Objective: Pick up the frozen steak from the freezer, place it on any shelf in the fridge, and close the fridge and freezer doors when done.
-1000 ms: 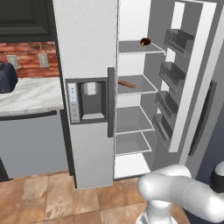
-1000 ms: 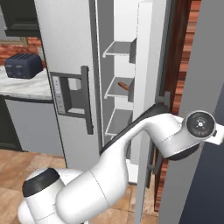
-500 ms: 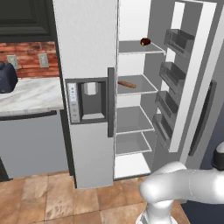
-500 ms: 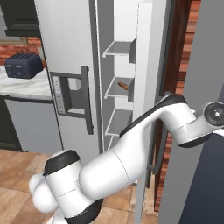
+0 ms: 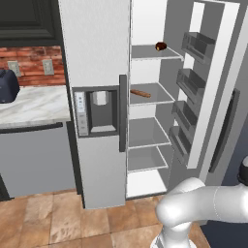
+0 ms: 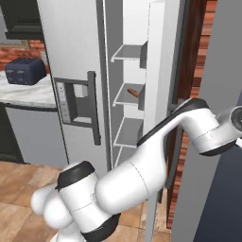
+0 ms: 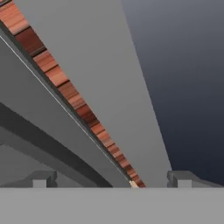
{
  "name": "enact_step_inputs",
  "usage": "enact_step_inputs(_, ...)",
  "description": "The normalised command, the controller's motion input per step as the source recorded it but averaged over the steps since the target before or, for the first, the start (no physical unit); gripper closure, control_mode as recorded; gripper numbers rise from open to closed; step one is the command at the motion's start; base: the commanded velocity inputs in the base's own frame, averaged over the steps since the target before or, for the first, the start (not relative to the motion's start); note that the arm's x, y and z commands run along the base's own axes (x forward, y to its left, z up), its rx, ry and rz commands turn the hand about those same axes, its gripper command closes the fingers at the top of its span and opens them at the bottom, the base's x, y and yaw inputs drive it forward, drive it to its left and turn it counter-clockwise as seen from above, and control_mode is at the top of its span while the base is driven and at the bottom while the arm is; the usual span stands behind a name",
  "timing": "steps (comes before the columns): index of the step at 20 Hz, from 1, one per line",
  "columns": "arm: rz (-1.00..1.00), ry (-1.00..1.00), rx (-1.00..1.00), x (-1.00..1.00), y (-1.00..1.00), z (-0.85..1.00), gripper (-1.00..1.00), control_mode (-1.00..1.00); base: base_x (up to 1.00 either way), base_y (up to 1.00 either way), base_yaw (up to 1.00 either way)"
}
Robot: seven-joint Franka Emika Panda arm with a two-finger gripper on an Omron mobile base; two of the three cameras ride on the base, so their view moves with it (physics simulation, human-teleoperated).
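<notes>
With the steak (image 5: 140,93) lying on a middle fridge shelf and the freezer door (image 5: 97,58) shut, the empty, spread gripper (image 7: 113,181) sits behind the open fridge door (image 5: 208,121), where a glancing push may slip off its edge and leave it ajar.

Fridge (image 5: 145,29) compartment open at frame centre in the left base view, white shelves (image 5: 147,131) stacked inside. Top shelf (image 5: 147,52), upper middle: a dark round item (image 5: 161,46) sits near its right edge. Next shelf (image 5: 155,94) down carries a brown steak (image 5: 140,93) towards its left side. Counter (image 5: 29,104), left edge: dark toaster (image 5: 7,85) on the marble.
</notes>
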Motion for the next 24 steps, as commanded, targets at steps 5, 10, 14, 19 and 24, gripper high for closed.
enact_step_inputs(5,-0.06,-0.01,0.12,-0.03,0.21,-0.03,-1.00,-1.00,0.00,0.00,0.00)
enact_step_inputs(10,-0.06,0.00,0.05,-0.07,0.46,-0.04,-1.00,-1.00,0.00,0.00,0.00)
enact_step_inputs(14,-0.07,0.00,0.04,0.00,0.44,0.00,-1.00,-1.00,0.00,0.00,0.00)
enact_step_inputs(19,-0.11,0.00,0.06,0.10,0.22,0.00,-1.00,-1.00,0.00,0.00,0.00)
enact_step_inputs(24,-0.08,0.00,0.07,0.01,0.09,0.00,-1.00,-1.00,0.00,0.00,0.00)
